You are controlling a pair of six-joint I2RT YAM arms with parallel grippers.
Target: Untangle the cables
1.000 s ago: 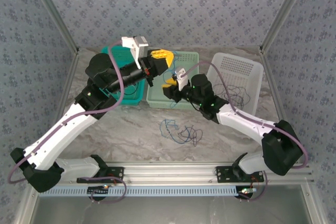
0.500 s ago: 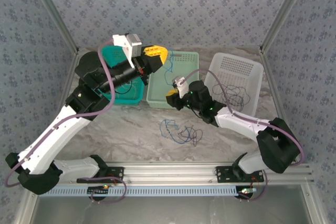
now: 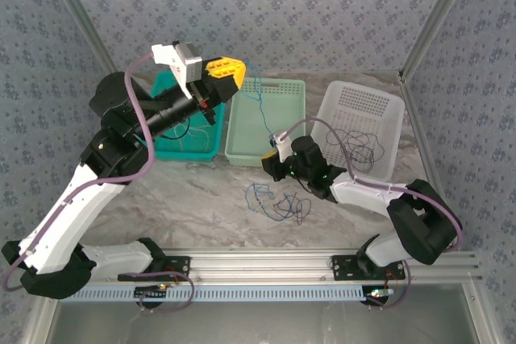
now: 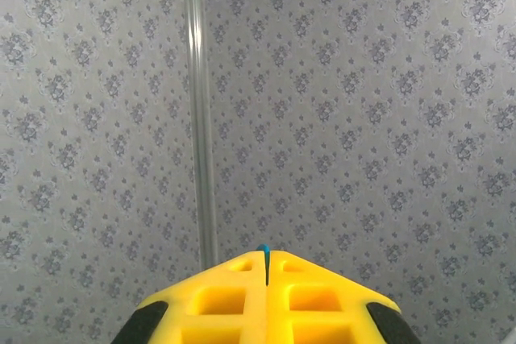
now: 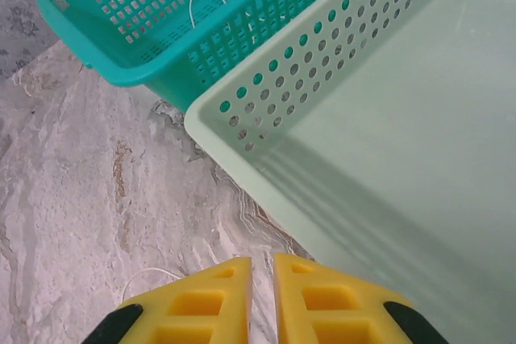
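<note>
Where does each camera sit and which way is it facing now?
Top external: above and behind the arm bases, looking down on the table, teal basket and pale green basket; both arms, left gripper and right gripper show.
Left wrist: held high, facing the patterned wall; its yellow fingers pinch the blue cable.
Right wrist: low, looking down at both baskets' corners; its yellow fingers show.
Shared: top and right wrist both see those baskets.

A sliver of blue cable (image 4: 263, 250) peeks between the left end effector's (image 4: 266, 260) fingers (image 4: 218, 300), the rest hidden. Whether the right end effector (image 5: 262, 265) pinches anything is unclear; a white cable (image 5: 143, 277) vanishes behind its finger.
</note>
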